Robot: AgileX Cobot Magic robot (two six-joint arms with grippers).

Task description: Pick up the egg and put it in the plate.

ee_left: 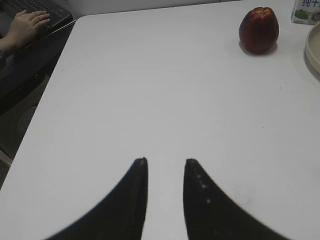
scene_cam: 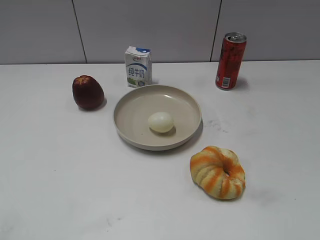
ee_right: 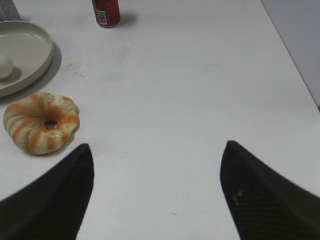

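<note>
The off-white egg point(scene_cam: 160, 122) lies inside the large beige plate point(scene_cam: 131, 104) at the middle of the table, a little right of the plate's centre. In the right wrist view the egg point(ee_right: 4, 65) shows at the far left edge, in the plate point(ee_right: 30, 47). The plate's rim point(ee_left: 314, 50) shows at the right edge of the left wrist view. My left gripper point(ee_left: 165, 161) is empty, its jaws a narrow gap apart, over bare table left of the plate. My right gripper point(ee_right: 157, 147) is wide open and empty over bare table to the right. Neither gripper shows in the exterior view.
A dark red apple point(scene_cam: 87, 92) stands left of the plate, a milk carton point(scene_cam: 138, 66) behind it, a red can point(scene_cam: 230, 61) at the back right. An orange-striped bread ring point(scene_cam: 218, 172) lies front right of the plate. A person's hand point(ee_left: 25, 25) rests on a keyboard beyond the table's left edge.
</note>
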